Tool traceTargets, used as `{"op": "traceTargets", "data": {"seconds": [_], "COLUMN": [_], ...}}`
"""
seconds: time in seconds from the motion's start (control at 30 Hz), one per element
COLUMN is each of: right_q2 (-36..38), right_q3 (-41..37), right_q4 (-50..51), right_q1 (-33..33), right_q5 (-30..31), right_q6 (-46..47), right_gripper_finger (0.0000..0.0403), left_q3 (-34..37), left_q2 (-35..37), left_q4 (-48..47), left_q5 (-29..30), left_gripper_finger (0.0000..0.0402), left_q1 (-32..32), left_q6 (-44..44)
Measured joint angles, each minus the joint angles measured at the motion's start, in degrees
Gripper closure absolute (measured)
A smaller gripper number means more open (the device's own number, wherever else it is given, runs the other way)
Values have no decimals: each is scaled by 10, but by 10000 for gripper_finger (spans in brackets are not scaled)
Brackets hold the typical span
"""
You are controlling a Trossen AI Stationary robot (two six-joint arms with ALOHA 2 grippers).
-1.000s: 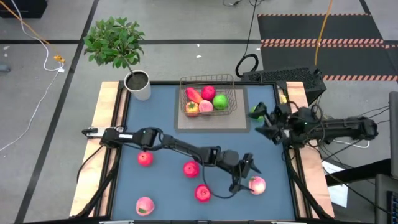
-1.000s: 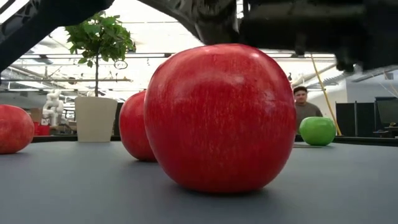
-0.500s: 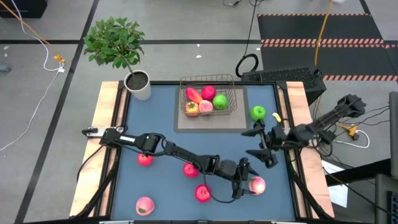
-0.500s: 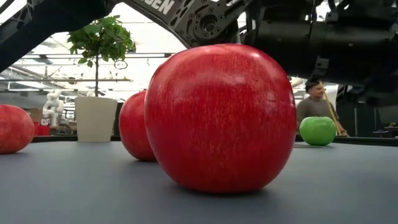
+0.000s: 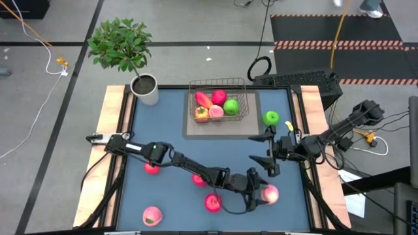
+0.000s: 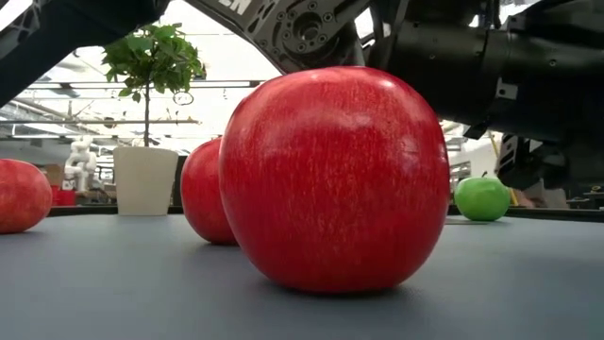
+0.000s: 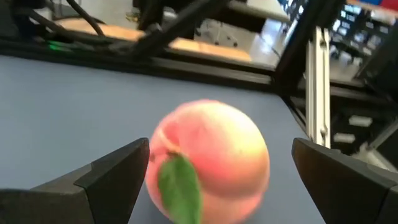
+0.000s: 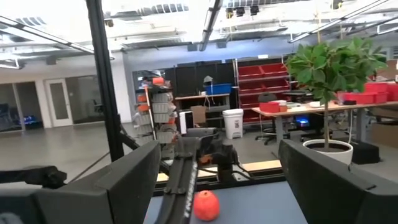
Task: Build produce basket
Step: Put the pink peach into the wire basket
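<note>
1. At the front right of the table, left gripper (image 5: 258,191) has its fingers spread wide on either side of a peach (image 5: 270,194) – not clamped, peach on the mat; left wrist view shows it between the two fingers (image 7: 118,171), leaf facing the camera.
2. Right gripper (image 5: 268,149) hangs over the right side of the mat, fingers apart, nothing between them; a green apple (image 5: 271,118) lies near it, toward the basket.
3. Basket (image 5: 243,83) sits at the back centre on a grey pad. Five or so fruits inside – red, pink, green and orange ones, so the job is partly done.
4. Left on the mat by my count: the peach, the green apple, three red apples (image 5: 213,203) in the front half, one more peach (image 5: 151,215) at the front left. Roughly half to go, judged from the high view.
5. Plant pot (image 5: 145,89) at the back left corner, not part of the job.
6. Hard to tell: low view is mostly filled by one big red apple (image 6: 335,179) with arm parts above, so neither gripper can be read there. Exact fruit count in the basket is unsure, pieces overlap. One red apple is partly under the left arm in the high view.
</note>
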State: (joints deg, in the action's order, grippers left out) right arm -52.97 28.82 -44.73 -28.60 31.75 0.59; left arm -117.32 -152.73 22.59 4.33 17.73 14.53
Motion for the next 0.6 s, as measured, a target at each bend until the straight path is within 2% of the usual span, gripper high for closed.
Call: {"op": "traceTargets", "data": {"seconds": [0.6], "right_q2": [0], "right_q3": [0], "right_q4": [-7], "right_q1": [0], "right_q5": [-1], "right_q6": [0], "right_gripper_finger": [83], "left_q3": [0], "left_q2": [1], "left_q4": [-30], "left_q5": [-13], "left_gripper_finger": [7], "left_q1": [3], "left_q6": [8]}}
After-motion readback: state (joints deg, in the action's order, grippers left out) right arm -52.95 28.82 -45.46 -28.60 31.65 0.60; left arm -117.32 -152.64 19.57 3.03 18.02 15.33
